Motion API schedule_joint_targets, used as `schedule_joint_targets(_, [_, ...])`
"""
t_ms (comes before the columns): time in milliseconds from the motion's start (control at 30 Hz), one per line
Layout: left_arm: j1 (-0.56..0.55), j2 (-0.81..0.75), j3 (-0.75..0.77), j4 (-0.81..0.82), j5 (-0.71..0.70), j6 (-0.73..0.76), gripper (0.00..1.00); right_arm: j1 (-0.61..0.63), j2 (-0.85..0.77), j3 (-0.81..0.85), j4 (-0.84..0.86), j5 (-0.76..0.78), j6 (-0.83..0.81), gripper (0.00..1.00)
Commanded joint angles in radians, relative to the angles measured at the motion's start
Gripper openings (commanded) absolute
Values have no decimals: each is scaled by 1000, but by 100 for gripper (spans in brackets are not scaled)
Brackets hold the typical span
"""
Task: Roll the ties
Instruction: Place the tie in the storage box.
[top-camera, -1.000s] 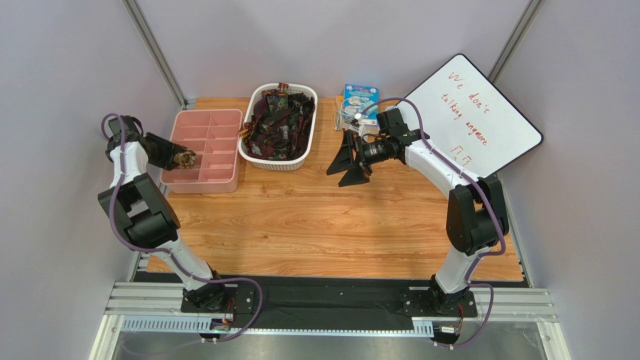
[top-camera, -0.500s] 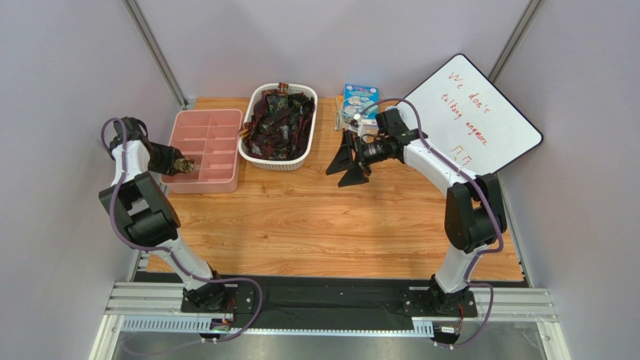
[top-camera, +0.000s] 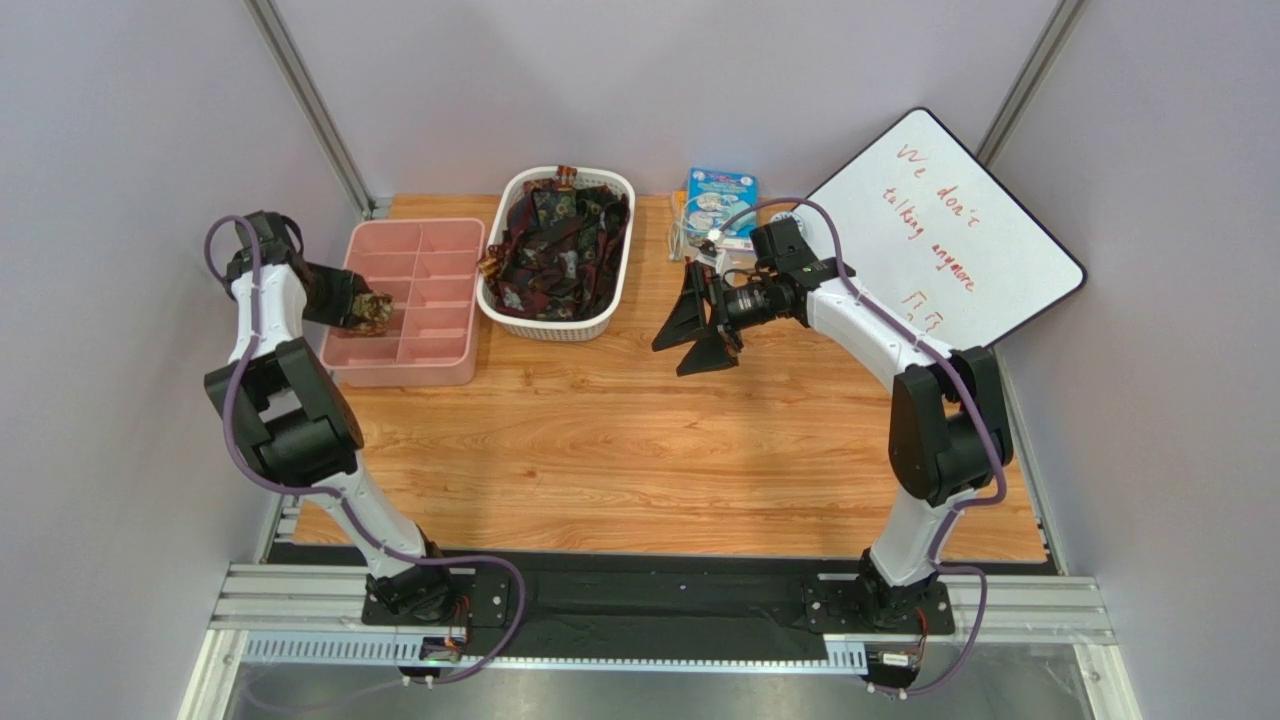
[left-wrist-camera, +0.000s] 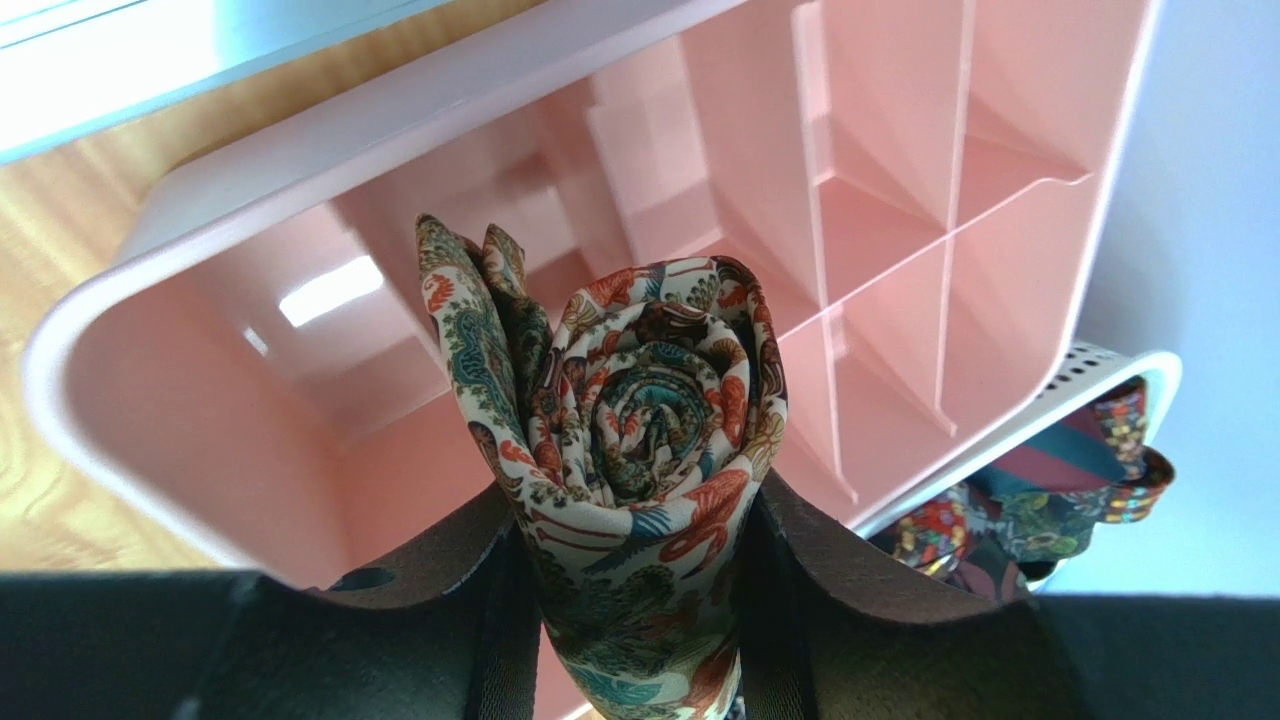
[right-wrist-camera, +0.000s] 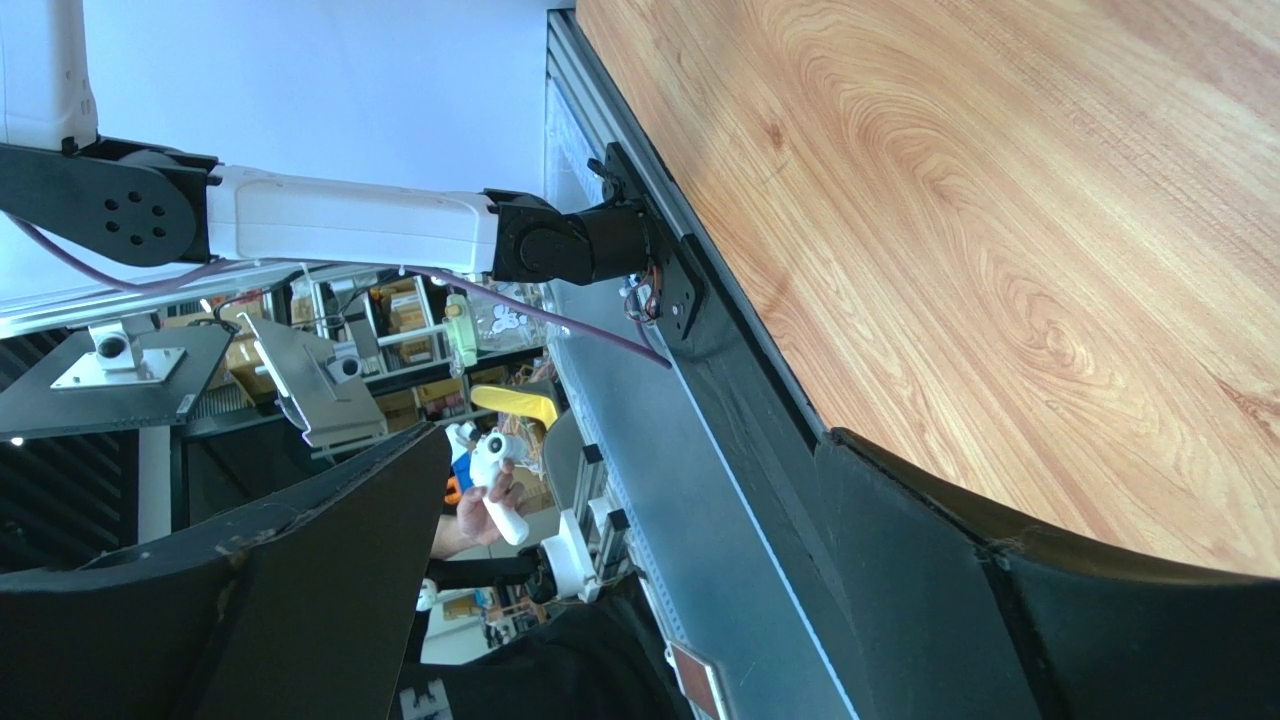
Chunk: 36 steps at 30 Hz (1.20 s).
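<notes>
My left gripper (top-camera: 361, 311) is shut on a rolled tie (left-wrist-camera: 639, 450) with a cream, teal and orange floral print. It holds the roll just above the left compartments of the pink divided tray (top-camera: 439, 353); in the left wrist view the tray's pink compartments (left-wrist-camera: 887, 225) lie right behind the roll. The other ties (top-camera: 559, 248), dark red and black, are piled in the white basket (top-camera: 559, 326); a few show in the left wrist view (left-wrist-camera: 1037, 495). My right gripper (top-camera: 688, 323) is open and empty, held above the table right of the basket.
A whiteboard (top-camera: 962, 225) leans at the back right. A blue packet (top-camera: 718, 195) lies behind my right gripper. In the right wrist view I see the table's wood (right-wrist-camera: 1022, 225) and its front rail (right-wrist-camera: 706, 450).
My left gripper has stayed with the rolled tie in about the same place, over the pink tray's left compartments. The right arm has barely moved.
</notes>
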Motion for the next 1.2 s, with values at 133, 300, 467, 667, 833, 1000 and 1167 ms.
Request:
schedule_joint_targets(133, [-6,37,29,32,-29,-28,0,-7,7,28,-11,-28,-27,100])
schedule_joint_targets(300, [-7,37,-18,23,-32,-46,0,-10,8,25,-11,-28,-27,100])
schedule_joint_targets(467, [-9,45,-14,0,-75,-58,0,-10,13,31,-14,-26,-27,100])
schedule_joint_targets(667, [-13,72,15,-12,-98,-69,6,-10,24,34,-16,-26,-26,100])
schedule_joint_targets(833, [-23,92,24,-9,-105,-78,11,-10,27,36,-16,-28,-26,100])
schedule_joint_targets(1000, [-27,112,31,-4,-112,-78,13,-10,33,40,-19,-28,-24,100])
schedule_joint_targets(1167, [-27,128,14,3,-116,-83,26,-10,35,39,-20,-26,-26,100])
